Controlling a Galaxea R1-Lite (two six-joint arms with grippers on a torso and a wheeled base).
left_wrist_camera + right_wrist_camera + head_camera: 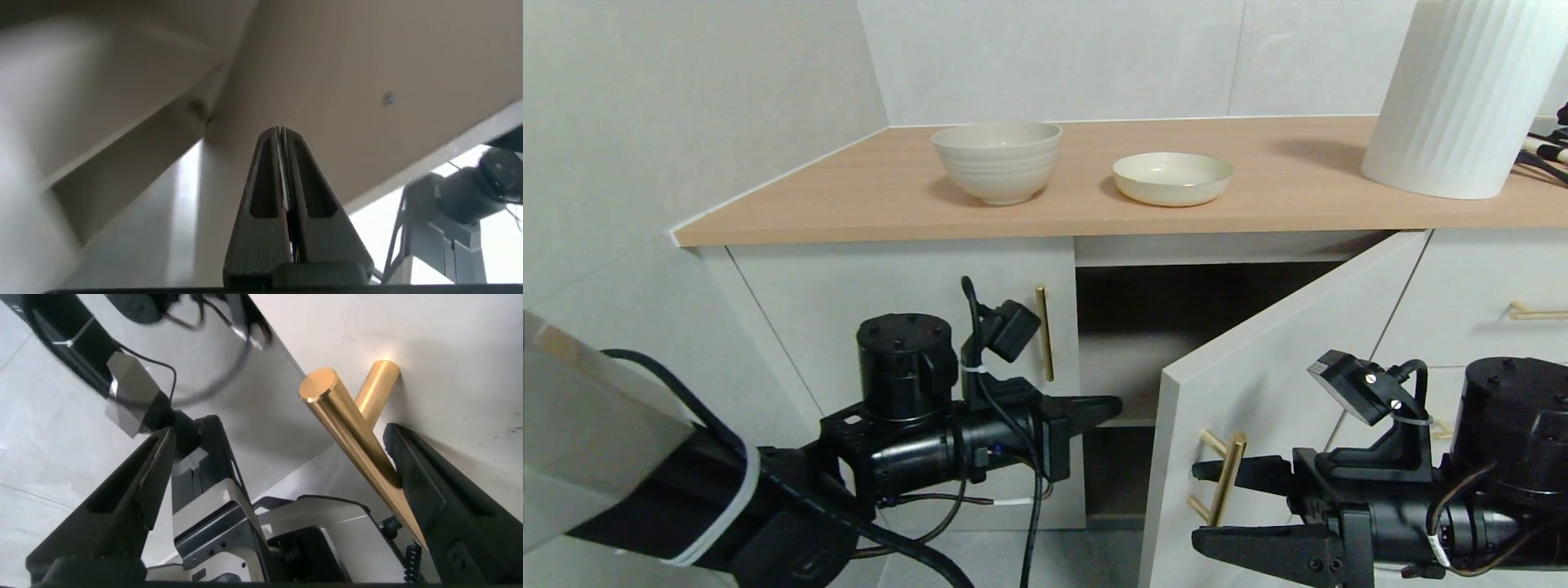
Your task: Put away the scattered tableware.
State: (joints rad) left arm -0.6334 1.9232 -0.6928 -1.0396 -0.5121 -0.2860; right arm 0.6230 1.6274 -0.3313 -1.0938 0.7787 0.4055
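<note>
Head view. You had two glazed, cream-coloured ceramic pieces standing apart on the wood-grain countertop [849, 204]: a deep round bowl [996, 161] with faint horizontal ribs, and to its right a shallow dish [1172, 177] with a low, smooth rim. Farther right on the same surface stood a tall white container [1462, 98] with vertical fluting. Below the counter, the matte pale cabinet door [1258, 392] stood swung outward, exposing a dark interior.

Your left gripper [1107, 408] was level with the cabinet opening, just beside the closed left door and below its slim brass pull [1043, 331]. In the left wrist view its two tapered black fingers [280, 135] were pressed flat together, with nothing between them.

Your right gripper [1199, 505] was at the open door's brass handle [1221, 478]. The fingers were spread, one above and one below the bar's lower end. In the right wrist view the gripper [278, 465] straddled the polished cylindrical handle [351, 433], which lay closer to one finger. You could not tell whether it touched that finger.
</note>
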